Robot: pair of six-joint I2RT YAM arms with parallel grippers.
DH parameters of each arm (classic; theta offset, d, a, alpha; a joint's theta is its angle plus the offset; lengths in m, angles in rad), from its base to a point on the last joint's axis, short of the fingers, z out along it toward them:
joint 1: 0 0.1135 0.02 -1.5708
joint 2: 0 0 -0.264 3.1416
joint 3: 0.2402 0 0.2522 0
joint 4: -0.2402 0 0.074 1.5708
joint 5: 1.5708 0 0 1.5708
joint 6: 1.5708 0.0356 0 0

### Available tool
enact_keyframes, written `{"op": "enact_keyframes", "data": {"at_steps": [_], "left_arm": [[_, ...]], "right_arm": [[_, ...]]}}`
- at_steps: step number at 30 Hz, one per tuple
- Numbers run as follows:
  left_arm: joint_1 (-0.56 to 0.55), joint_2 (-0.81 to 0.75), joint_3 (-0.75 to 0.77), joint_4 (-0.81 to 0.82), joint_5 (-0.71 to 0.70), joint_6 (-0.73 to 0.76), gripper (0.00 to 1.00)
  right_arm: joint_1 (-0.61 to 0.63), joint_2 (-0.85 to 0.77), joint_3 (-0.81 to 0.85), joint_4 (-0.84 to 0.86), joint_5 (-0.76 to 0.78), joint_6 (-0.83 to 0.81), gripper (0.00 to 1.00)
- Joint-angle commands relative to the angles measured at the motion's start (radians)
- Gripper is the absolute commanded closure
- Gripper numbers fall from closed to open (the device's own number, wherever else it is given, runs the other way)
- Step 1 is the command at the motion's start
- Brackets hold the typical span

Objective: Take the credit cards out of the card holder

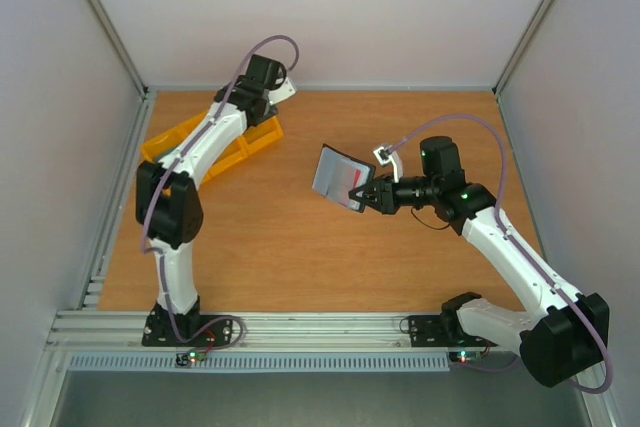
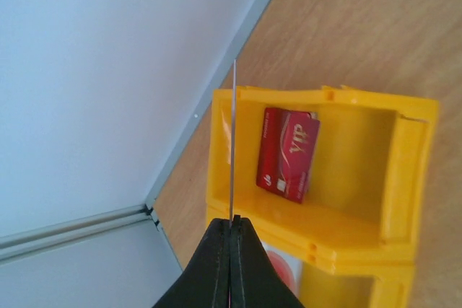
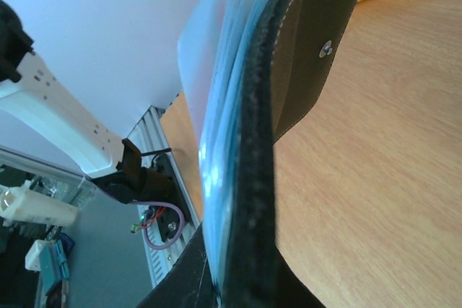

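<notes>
One red card [image 2: 289, 153] lay flat inside the yellow bin [image 2: 404, 171], so at least that much of the job looked done. Well above that bin's far side the left claw [image 2: 231, 227] was pinched tight on a second card [image 2: 233, 142], seen edge-on as a thin line (its face could not be read). It looked ready to be dropped in.

Well to the right of the bin and lifted off the table, the card holder [image 1: 338, 175] hung open in the right claw [image 1: 366, 193], which was clamped on its lower edge. A streak of red [image 1: 354, 185] showed on its inner face, which I judged to be a card not yet drawn. How many more sat in the pockets could not be told.

The right wrist view gave only the holder's black edge, its pale lining and the snap tab [image 3: 317, 52]. Something white with a red mark [image 2: 283, 273], in the bin's next compartment, was cut off by the fingers.
</notes>
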Motion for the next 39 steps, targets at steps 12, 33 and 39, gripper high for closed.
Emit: {"op": "enact_keyframes", "data": {"at_steps": [12, 33, 39], "left_arm": [[0.058, 0.257, 0.174, 0.074, -0.158, -0.006, 1.0], [0.084, 0.373, 0.149, 0.059, -0.182, -0.064, 1.0], [0.104, 0.389, 0.137, 0.113, -0.186, -0.038, 1.0]], "right_arm": [[-0.006, -0.029, 0.045, -0.031, 0.008, -0.017, 0.99], [-0.006, -0.033, 0.048, -0.038, -0.008, -0.037, 0.99], [-0.006, -0.034, 0.046, -0.036, -0.018, -0.042, 0.99]]}}
